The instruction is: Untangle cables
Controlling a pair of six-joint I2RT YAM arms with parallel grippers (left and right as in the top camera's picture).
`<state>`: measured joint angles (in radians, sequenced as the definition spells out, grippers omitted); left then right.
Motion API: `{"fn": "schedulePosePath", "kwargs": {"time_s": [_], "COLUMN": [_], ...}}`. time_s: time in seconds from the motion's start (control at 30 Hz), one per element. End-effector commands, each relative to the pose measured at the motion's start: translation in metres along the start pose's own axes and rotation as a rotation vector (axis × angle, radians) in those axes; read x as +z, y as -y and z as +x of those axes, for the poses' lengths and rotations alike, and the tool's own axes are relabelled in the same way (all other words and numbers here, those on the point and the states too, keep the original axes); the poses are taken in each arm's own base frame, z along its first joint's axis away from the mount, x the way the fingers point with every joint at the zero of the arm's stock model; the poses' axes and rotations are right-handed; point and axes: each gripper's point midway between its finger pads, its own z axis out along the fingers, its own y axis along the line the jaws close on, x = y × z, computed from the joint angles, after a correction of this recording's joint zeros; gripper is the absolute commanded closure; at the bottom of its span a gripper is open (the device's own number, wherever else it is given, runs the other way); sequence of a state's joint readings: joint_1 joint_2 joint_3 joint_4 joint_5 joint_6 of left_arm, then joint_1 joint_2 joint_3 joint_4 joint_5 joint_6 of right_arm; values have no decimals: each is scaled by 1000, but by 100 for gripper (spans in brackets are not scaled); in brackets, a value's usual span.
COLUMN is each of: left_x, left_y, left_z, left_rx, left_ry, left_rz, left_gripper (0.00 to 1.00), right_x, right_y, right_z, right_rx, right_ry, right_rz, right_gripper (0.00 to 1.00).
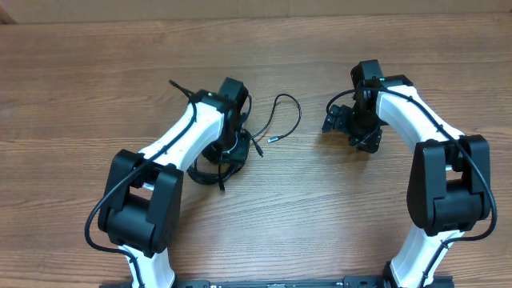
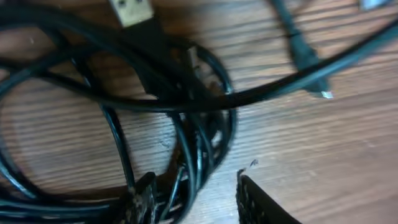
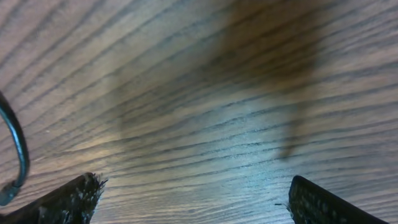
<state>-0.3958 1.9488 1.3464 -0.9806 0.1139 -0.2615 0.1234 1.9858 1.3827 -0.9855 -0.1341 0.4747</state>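
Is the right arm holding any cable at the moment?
No, the right end effector gapes wide open with nothing but bare table inside it.

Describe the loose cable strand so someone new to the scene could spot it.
On the wooden table, find the tangled bundle under the left arm. To its right one thin black strand arcs out alone in an open hook, ending in a pale-tipped plug, uncoiled.

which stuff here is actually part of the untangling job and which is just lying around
Part of the job:
- cable bundle, with the left claw straddling some of its strands
- curved cable strand trailing to the right of the bundle, ending in a small plug

Just there:
- wooden table; no other loose items show
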Motion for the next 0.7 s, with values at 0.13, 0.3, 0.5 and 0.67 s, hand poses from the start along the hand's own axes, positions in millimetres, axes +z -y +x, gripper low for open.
{"fn": "schedulePosePath", "kwargs": {"time_s": [0.13,0.3,0.5,0.67], "left_x": [17,0,-78,-158], "left_y": [-10,-6,8,18], "left_z": [10,-5,-43,-69], "left_rx": [-59,-61,-81,-79], "left_ry": [-18,16,106,242], "left_rz": [-43,-25,49,100], "left_gripper": [77,96,96,96], "right_x": [9,9,9,9], "right_y": [7,10,8,8], "right_z": [10,15,18,18], "right_rx": [9,13,15,15], "right_ry": [-32,-51,-70,-69], "right_rz": [17,28,14,14], "right_gripper": [4,4,4,4]}}
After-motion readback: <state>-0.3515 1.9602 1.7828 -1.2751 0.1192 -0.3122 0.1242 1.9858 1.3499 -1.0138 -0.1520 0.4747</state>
